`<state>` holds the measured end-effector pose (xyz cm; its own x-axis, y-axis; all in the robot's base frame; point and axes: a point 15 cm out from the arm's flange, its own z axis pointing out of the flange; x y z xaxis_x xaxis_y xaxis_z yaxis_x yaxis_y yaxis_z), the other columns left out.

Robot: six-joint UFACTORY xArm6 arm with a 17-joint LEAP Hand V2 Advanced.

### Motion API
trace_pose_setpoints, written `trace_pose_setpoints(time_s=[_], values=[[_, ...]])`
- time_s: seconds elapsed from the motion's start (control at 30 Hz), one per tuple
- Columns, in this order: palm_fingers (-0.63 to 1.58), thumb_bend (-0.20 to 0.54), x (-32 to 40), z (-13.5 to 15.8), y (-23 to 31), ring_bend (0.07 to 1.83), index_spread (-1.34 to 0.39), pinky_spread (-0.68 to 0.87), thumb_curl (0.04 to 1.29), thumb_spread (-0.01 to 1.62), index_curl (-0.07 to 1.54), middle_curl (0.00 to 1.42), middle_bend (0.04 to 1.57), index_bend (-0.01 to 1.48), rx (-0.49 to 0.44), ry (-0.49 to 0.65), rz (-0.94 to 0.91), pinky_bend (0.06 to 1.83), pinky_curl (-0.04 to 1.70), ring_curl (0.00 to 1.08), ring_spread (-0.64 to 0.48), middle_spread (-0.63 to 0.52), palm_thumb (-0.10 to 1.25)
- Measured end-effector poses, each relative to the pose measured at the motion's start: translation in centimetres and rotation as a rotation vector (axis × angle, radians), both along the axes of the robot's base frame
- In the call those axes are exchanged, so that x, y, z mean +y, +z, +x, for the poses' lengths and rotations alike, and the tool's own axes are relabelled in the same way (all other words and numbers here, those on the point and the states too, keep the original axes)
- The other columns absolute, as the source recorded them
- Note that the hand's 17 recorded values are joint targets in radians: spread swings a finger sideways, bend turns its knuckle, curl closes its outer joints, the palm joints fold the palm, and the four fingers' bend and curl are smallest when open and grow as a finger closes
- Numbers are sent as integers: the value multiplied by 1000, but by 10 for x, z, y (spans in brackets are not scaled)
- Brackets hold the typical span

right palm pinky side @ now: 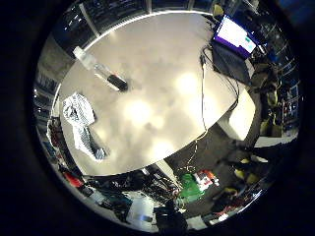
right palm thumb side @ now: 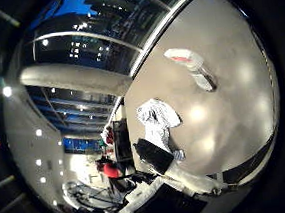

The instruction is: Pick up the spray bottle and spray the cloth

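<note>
A clear spray bottle [right palm pinky side: 101,71] with a white head stands upright on the grey table [right palm pinky side: 162,84]; it also shows in the right thumb side palm view [right palm thumb side: 191,64]. A crumpled white and grey cloth [right palm pinky side: 83,122] lies on the table a short way from the bottle, near the table's edge; the right thumb side palm view shows it too [right palm thumb side: 158,121]. Both look small, so the palm is well above the table.
An open laptop [right palm pinky side: 234,39] with a lit screen stands at the table's far side. A green object [right palm pinky side: 190,187] and other clutter lie on the floor beyond the table's edge. Ceiling lights reflect off the tabletop.
</note>
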<state>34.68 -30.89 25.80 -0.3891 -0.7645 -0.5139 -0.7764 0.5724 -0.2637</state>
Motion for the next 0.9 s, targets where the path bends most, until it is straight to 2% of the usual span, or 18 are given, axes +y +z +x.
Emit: trace_pose_setpoints(time_s=[0.3,0.57,0.9], values=[[114,-27,-11,-4,-52,320,-250,361,280,996,249,354,226,146,-50,2,134,387,324,270,141,49,408],[103,-26,-13,23,-77,331,-249,353,284,1002,254,352,237,147,-179,24,315,381,317,267,141,49,420],[105,-24,-24,31,-118,336,-238,351,288,1006,258,347,238,149,-214,24,395,376,311,263,130,55,443]])
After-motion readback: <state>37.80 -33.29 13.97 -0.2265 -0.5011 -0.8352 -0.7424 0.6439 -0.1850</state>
